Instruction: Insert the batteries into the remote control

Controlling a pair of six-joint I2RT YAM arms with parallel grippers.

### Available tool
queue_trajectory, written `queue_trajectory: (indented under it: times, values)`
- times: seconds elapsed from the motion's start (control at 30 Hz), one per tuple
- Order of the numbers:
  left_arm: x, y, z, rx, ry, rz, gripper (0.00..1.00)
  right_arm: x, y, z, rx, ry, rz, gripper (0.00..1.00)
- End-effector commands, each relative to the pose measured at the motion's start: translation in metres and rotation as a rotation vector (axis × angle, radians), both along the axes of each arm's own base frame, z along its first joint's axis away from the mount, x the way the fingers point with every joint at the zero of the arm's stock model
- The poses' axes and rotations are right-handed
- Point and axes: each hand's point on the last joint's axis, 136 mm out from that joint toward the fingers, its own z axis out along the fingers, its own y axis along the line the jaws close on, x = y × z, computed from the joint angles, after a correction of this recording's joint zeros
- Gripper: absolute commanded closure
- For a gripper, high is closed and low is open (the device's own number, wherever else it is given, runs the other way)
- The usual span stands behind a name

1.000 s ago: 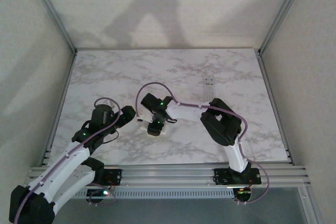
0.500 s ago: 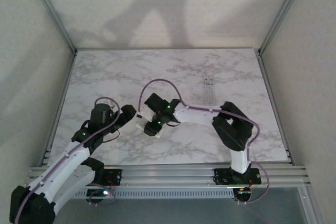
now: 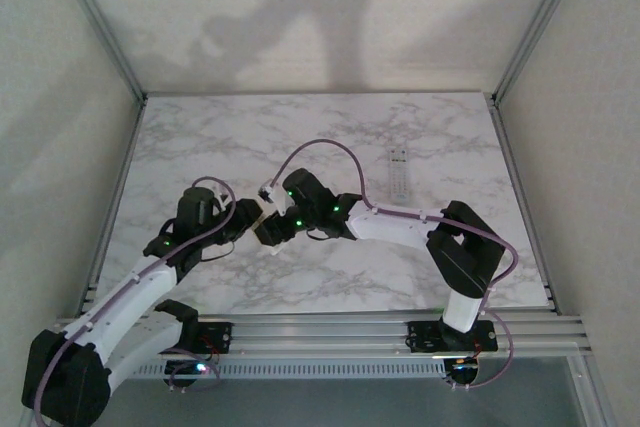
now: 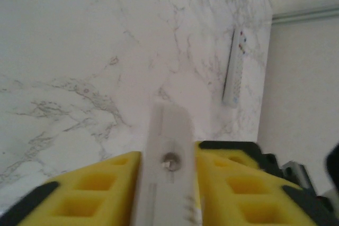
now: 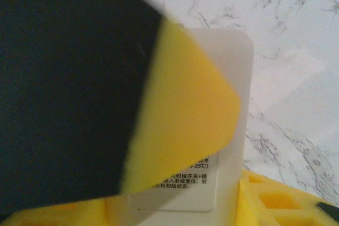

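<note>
In the left wrist view, the left gripper is clamped on the white remote, seen edge-on, with a second remote lying beyond. The right wrist view shows the right gripper closed on its printed label end.

**Right arm brings remote to the left gripper**

The right gripper has swung left from mid-surface, its elbow shifting toward the right edge. It has carried the white remote to the left gripper, which has edged right and now clamps it too.
</note>
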Motion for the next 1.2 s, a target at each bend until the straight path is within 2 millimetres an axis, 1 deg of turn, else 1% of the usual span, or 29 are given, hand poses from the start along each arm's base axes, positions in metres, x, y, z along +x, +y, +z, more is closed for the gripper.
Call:
queue_trajectory:
  times: [0.0, 0.03, 0.17, 0.23, 0.27, 0.3, 0.4, 0.47, 0.53, 0.57, 0.67, 0.77, 0.9, 1.03, 1.17]
  values:
    - [0.000, -0.007, 0.012, -0.010, -0.024, -0.053, 0.78, -0.004, 0.015, 0.041, 0.126, -0.007, 0.021, 0.61]
    - [0.000, -0.007, 0.011, -0.014, -0.018, -0.049, 0.82, -0.005, 0.016, 0.043, 0.127, -0.008, 0.030, 0.60]
    - [0.002, -0.004, 0.011, -0.009, 0.006, -0.017, 0.86, -0.008, 0.011, 0.048, 0.132, -0.033, 0.043, 0.55]
    - [0.003, 0.002, 0.008, 0.019, 0.036, 0.011, 0.88, -0.009, 0.007, 0.053, 0.130, -0.054, 0.041, 0.45]
    - [0.004, 0.004, 0.005, 0.042, 0.060, 0.022, 0.90, -0.008, 0.004, 0.056, 0.126, -0.066, 0.038, 0.39]
    - [0.006, 0.009, 0.003, 0.070, 0.082, 0.042, 0.91, -0.008, 0.002, 0.058, 0.119, -0.078, 0.033, 0.34]
    - [0.006, 0.022, -0.011, 0.191, 0.169, 0.075, 0.94, 0.001, -0.010, 0.073, 0.127, -0.117, -0.028, 0.28]
    - [0.005, 0.032, -0.020, 0.316, 0.218, 0.072, 0.96, 0.008, -0.020, 0.083, 0.152, -0.120, -0.080, 0.26]
    - [0.003, 0.036, -0.027, 0.428, 0.257, 0.031, 0.99, 0.015, -0.033, 0.094, 0.185, -0.109, -0.140, 0.24]
    - [0.001, 0.035, -0.032, 0.473, 0.291, -0.005, 1.00, 0.018, -0.040, 0.098, 0.193, -0.106, -0.170, 0.23]
    - [-0.004, 0.022, -0.044, 0.555, 0.370, -0.169, 1.00, 0.026, -0.063, 0.107, 0.197, -0.107, -0.243, 0.22]
    - [0.002, 0.005, -0.046, 0.599, 0.396, -0.269, 1.00, 0.028, -0.084, 0.104, 0.178, -0.122, -0.298, 0.19]
    - [0.018, -0.007, -0.054, 0.669, 0.444, -0.324, 1.00, 0.026, -0.110, 0.101, 0.162, -0.141, -0.358, 0.16]
    - [0.041, -0.009, -0.063, 0.740, 0.471, -0.309, 1.00, 0.023, -0.133, 0.099, 0.158, -0.160, -0.419, 0.10]
    - [0.063, -0.019, -0.072, 0.831, 0.502, -0.309, 1.00, 0.021, -0.152, 0.097, 0.139, -0.181, -0.467, 0.05]
